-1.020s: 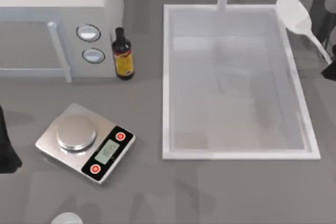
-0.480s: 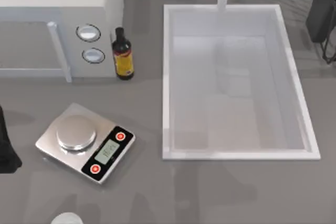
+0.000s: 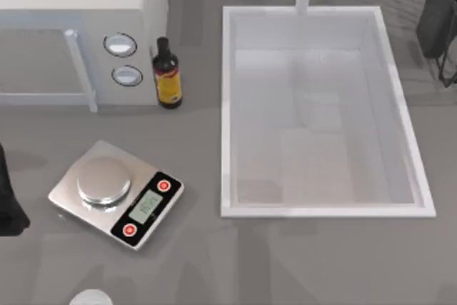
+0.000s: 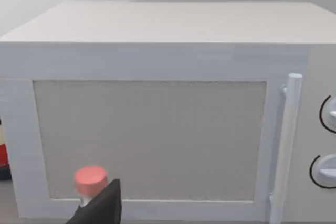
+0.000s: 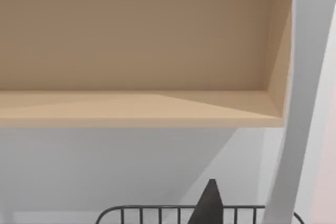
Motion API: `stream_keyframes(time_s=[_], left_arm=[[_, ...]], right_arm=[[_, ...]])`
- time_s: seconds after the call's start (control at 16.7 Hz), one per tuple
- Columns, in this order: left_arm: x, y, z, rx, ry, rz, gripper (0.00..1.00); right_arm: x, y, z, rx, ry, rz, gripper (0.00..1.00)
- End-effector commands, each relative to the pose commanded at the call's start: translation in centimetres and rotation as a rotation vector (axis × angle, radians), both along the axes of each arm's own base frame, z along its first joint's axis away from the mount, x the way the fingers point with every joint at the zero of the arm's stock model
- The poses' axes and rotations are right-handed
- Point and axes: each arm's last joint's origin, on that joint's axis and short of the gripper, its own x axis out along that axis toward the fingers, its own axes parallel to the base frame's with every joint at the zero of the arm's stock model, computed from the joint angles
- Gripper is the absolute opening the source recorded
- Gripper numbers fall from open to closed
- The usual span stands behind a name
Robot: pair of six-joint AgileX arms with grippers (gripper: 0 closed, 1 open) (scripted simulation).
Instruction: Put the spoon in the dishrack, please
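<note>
- Top view: one white rectangular sink (image 3: 227,112), one silver kitchen scale (image 3: 114,194), one dark bottle (image 3: 167,74) and one dark-wire dishrack (image 3: 437,16) at the right edge are seen; label writing is unreadable.
- Left wrist view: one white microwave (image 4: 157,108) and one pink-capped bottle (image 4: 90,181) are shown.
- Right wrist view: one dishrack rim (image 5: 157,211) is shown under a tan shelf (image 5: 136,106).

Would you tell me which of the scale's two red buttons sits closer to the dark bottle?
The upper red button, at the scale's corner toward the bottle. The other red button lies at the scale's near corner, farther from it.
</note>
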Motion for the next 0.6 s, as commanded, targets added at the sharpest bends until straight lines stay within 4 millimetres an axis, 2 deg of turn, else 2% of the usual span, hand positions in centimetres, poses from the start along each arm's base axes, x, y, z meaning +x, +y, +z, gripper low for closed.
stream_keyframes(time_s=[0.18, 0.3, 0.48, 0.6], left_arm=[[0.0, 0.0, 0.0, 0.0, 0.0, 0.0, 1.0], [0.0, 0.0, 0.0, 0.0, 0.0, 0.0, 1.0], [0.0, 0.0, 0.0, 0.0, 0.0, 0.0, 1.0], [0.0, 0.0, 0.0, 0.0, 0.0, 0.0, 1.0]], right_arm=[[0.2, 0.0, 0.0, 0.001, 0.001, 0.003, 0.0], [1.2, -0.4, -0.3, 0.002, 0.002, 0.005, 0.0], [4.9, -1.9, -2.2, 0.007, 0.009, 0.004, 0.0], [8.3, -2.9, -4.5, 0.006, 0.009, 0.002, 0.0]])
